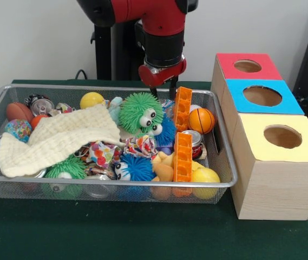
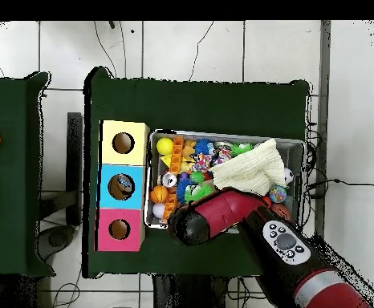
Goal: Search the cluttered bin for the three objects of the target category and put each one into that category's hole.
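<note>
The cluttered bin (image 1: pixel 116 184) is a silver wire mesh basket full of toys; it also shows in the overhead view (image 2: pixel 222 135). The hole (image 1: pixel 262 96) is the round cut-out in the blue-topped wooden box to the right of the bin, also in the overhead view (image 2: pixel 120 187). My gripper (image 1: pixel 163 91) hangs over the back of the bin, jaws apart and empty, just behind and right of a green spiky ball with eyes (image 1: pixel 140 112). In the overhead view the arm (image 2: pixel 214 215) hides the gripper.
A cream cloth (image 1: pixel 56 138) covers the bin's left half. Orange toy blocks (image 1: pixel 182 141), a small basketball (image 1: pixel 201 120), blue spiky balls (image 1: pixel 135 168), a yellow ball (image 1: pixel 91 99), and cans (image 1: pixel 39 104) lie around. A red-topped box (image 1: pixel 247 66) and a yellow-topped box (image 1: pixel 282 136) flank the blue one.
</note>
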